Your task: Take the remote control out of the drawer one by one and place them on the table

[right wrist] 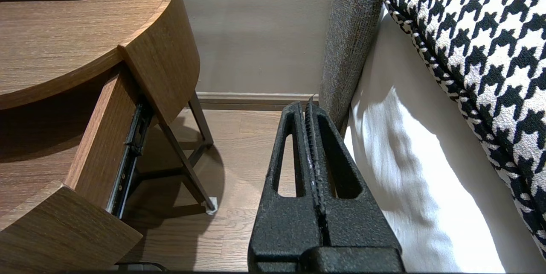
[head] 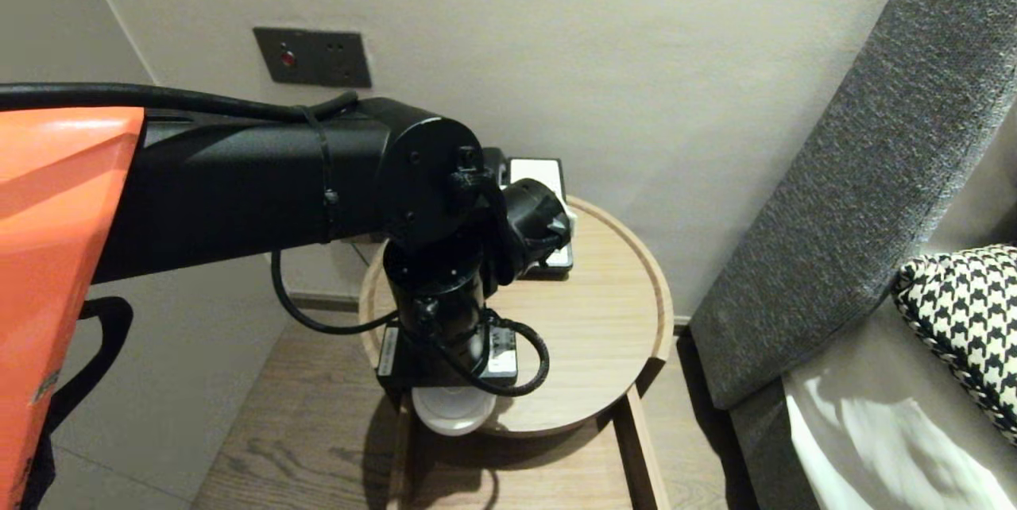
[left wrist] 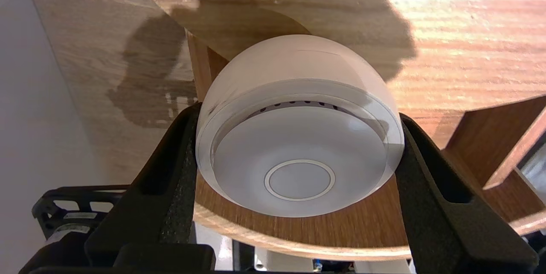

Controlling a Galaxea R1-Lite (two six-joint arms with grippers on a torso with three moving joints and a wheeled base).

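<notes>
Gripping a white domed device (left wrist: 298, 146) from both sides, the left gripper (left wrist: 298, 114) points down at the front edge of a round wooden side table (head: 604, 311); its black fingers (left wrist: 170, 171) stand wide apart yet press on the device's rim, one per side, prob. because the body is broad & smooth, so the widest band gives the surest hold. Device is a squat puck w/ a rounded top, a ring of small holes & a circular mark in the centre; it hangs partly past the table's rim, above the pulled-out drawer (right wrist: 98, 137) beneath, so the fingers, not the wood, seem to carry it. At the back of the tabletop, near the wall, sits a black-and-white console (head: 548, 176); a dark switch plate (head: 312, 57) is on the wall above. Right gripper (right wrist: 308, 107) hangs low between table & bed, fingers pressed together w/ nothing in them, parked. Grey padded headboard (head: 858, 176) & a houndstooth cushion (head: 961, 319) fill the right side.
</notes>
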